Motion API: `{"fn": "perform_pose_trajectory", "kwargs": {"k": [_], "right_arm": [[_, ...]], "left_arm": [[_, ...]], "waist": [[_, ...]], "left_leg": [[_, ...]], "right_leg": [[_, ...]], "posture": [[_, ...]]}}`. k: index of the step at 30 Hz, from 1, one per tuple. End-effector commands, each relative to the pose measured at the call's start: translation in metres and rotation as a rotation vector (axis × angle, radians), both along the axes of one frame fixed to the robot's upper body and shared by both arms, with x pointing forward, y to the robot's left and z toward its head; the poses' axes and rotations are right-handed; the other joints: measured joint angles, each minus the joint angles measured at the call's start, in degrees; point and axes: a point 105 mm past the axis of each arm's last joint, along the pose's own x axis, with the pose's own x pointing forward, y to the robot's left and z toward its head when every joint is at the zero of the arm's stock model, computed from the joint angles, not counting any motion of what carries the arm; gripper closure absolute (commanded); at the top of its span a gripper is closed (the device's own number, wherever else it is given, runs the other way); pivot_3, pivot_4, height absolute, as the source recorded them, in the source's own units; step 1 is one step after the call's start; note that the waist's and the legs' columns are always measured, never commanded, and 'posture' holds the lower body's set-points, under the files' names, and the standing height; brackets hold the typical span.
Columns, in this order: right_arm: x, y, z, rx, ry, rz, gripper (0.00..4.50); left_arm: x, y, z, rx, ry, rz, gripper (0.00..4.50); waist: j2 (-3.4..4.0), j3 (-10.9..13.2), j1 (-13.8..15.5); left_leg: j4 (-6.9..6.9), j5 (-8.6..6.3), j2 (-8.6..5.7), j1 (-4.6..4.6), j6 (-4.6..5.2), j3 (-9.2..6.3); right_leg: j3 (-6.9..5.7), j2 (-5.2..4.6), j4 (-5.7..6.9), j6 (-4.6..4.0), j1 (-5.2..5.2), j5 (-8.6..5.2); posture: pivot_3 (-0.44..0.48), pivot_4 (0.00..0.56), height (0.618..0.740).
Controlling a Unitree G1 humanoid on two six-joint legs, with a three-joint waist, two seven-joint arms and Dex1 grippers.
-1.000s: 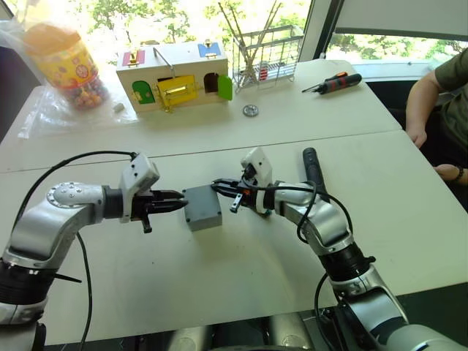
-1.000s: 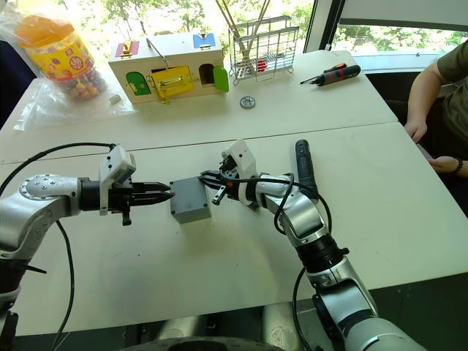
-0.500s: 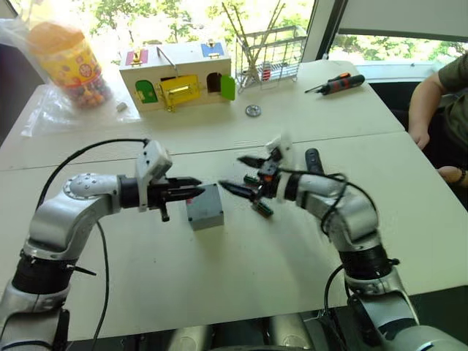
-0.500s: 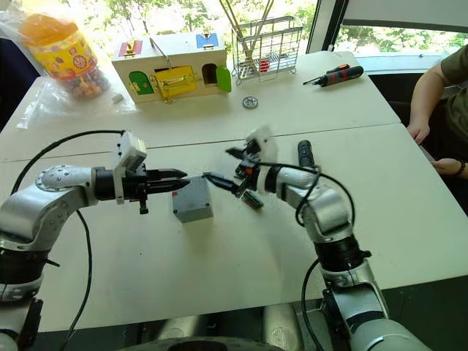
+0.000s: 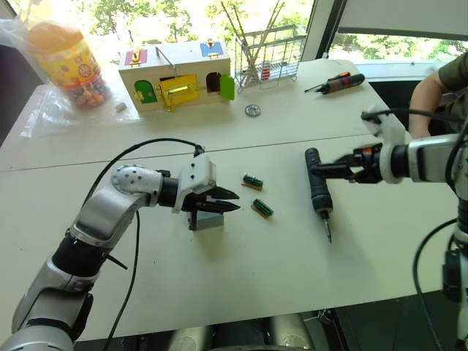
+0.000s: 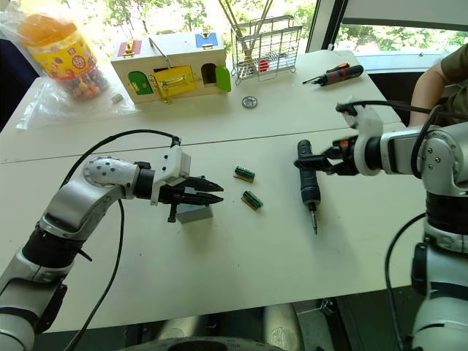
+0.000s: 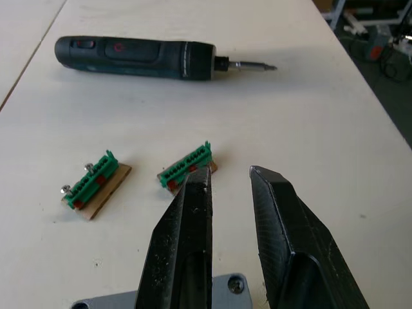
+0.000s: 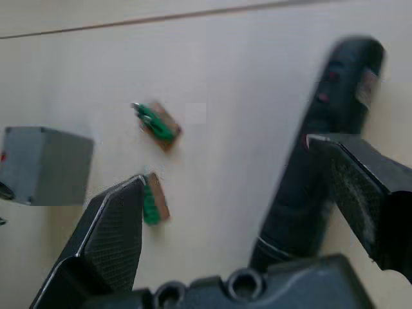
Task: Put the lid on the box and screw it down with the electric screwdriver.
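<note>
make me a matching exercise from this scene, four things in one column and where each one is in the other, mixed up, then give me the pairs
Things:
1. electric screwdriver
2. box
3. orange-and-black hand screwdriver
4. two green terminal strips

Places:
A. far table, right of the wire rack
B. under the left pincer
C. on the table between box and electric screwdriver
D. lying flat just ahead of the open right pincer

Pairs: 1-D, 2-B, 3-A, 4-C

I work at a robot test bench in a lab or office room: pale tables pushed together beside large windows with foliage outside. Practice props stand along the far edge: a toy house, a wire rack, a candy jar, a hand screwdriver. A seated person watches from my right.
</note>
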Motion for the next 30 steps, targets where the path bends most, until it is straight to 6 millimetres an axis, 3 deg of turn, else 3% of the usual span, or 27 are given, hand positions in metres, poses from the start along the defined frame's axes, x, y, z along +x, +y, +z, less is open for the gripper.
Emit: {"fn": "perform_pose_trajectory", "kwargs": {"k": [1,11,16,19,23,26,30], "right_arm": [[-0.004,-0.009,-0.012,-0.040,0.095,-0.021,0.03],[0.020,0.001,-0.036,-0.016,0.247,-0.100,0.03],[0.027,0.007,-0.044,-0.117,0.284,-0.105,0.03],[0.024,0.016,-0.054,-0.212,0.317,-0.043,0.03],[0.019,0.013,-0.067,-0.324,0.358,-0.017,0.03],[0.016,0.011,-0.073,-0.367,0.373,0.009,0.64],[0.016,0.007,-0.078,-0.386,0.390,0.019,1.93]], "left_arm": [[0.001,0.000,0.003,0.044,-0.071,-0.037,3.58],[-0.002,-0.006,-0.006,0.019,-0.076,-0.006,3.58],[-0.001,-0.005,-0.007,0.010,-0.091,0.023,3.58],[0.003,-0.005,-0.008,0.006,-0.105,0.049,3.58],[0.005,-0.006,-0.011,-0.013,-0.118,0.093,3.58],[0.008,-0.005,-0.011,-0.021,-0.124,0.122,3.58],[0.008,-0.001,-0.014,-0.024,-0.127,0.152,3.58]], "waist": [[0.00,0.0,-0.1],[-0.01,0.0,-0.2],[-0.01,0.0,0.1],[-0.01,0.0,0.0],[-0.09,-0.1,-0.1],[-0.12,-0.1,0.1],[-0.14,-0.1,0.2]], "left_leg": [[0.02,-0.01,0.01,0.00,0.01,0.02],[0.06,-0.04,0.02,0.00,0.07,0.18],[0.08,-0.04,0.00,-0.05,0.07,0.15],[0.11,-0.04,-0.01,-0.05,0.07,0.16],[0.12,-0.04,0.01,-0.05,0.07,0.13],[0.18,-0.04,0.01,-0.04,0.07,0.09],[0.23,-0.05,-0.03,-0.04,0.09,0.00]], "right_leg": [[0.00,0.00,0.00,0.00,0.01,0.00],[0.09,0.00,0.02,0.01,-0.04,0.00],[0.06,0.01,0.03,0.01,-0.08,0.00],[0.07,0.01,0.04,0.01,-0.08,0.01],[0.05,0.01,0.05,0.01,-0.08,0.00],[0.01,0.02,0.05,0.01,-0.04,0.01],[-0.06,0.03,0.04,0.01,0.04,0.01]], "posture": [[0.000,0.150,0.740],[0.000,0.150,0.740],[0.000,0.150,0.740],[0.000,0.150,0.740],[0.000,0.150,0.740],[0.000,0.150,0.740],[0.000,0.150,0.740]]}}
